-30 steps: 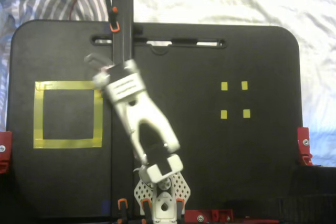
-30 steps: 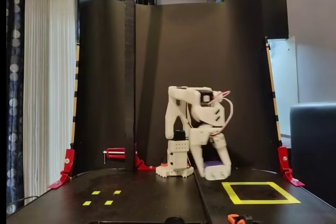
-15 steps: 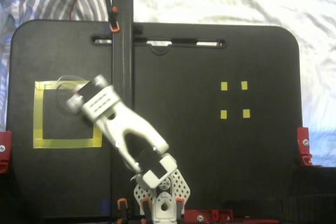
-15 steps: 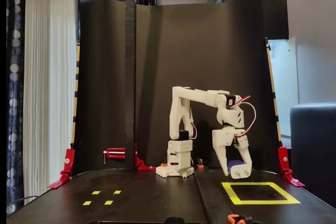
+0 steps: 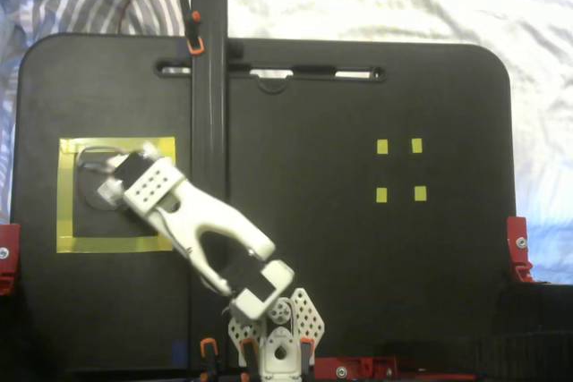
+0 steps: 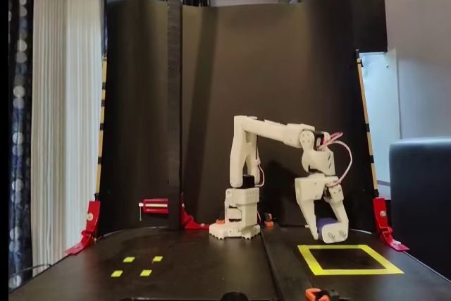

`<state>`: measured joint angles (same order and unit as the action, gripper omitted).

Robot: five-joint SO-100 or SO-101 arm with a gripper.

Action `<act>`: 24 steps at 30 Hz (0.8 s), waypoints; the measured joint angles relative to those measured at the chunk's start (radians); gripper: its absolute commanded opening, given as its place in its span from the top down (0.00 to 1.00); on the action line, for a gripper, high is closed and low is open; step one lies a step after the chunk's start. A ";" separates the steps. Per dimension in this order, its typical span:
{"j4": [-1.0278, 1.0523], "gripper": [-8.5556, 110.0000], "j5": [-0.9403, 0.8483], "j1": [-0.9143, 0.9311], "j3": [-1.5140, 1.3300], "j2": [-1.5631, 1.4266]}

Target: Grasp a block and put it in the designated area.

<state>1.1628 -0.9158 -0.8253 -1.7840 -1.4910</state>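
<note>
While the arm reaches out over the taped square, findings are as follows.

Arm: white arm (image 5: 210,230), base at the near edge of the board in the top-down fixed view, extended toward that view's left; in the side-on fixed view it arches over and drops its forearm (image 6: 320,174) downward.

Hand: hand (image 5: 100,187) sits over the upper part of the taped square in the top-down fixed view; in the side-on fixed view the hand (image 6: 331,229) hangs just above the board, behind the far tape edge. Fingers are closed around the block.

Block: dark-blue block (image 6: 327,224) is gripped between the fingers, visible as a small blue patch in the side-on fixed view; in the top-down fixed view it is too blurred to make out. Contact with the board cannot be determined.

Designated area: yellow tape square (image 5: 64,194) on the left of the board in the top-down fixed view; on the right (image 6: 310,259) in the side-on fixed view.

Tabletop: black board (image 5: 358,248), bearing four small yellow tape squares (image 5: 400,170), well apart from the hand.
</note>
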 measured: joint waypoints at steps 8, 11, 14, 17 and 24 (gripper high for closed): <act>-0.060 0.77 0.025 -0.029 0.000 0.110; -0.077 0.77 0.026 -0.021 0.000 0.141; -0.092 0.77 0.028 -0.028 0.002 0.153; -0.095 0.77 0.028 -0.026 0.002 0.164; -0.095 0.77 0.028 -0.023 0.003 0.173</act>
<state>1.0677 -0.8882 -0.8483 -1.7810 -1.3177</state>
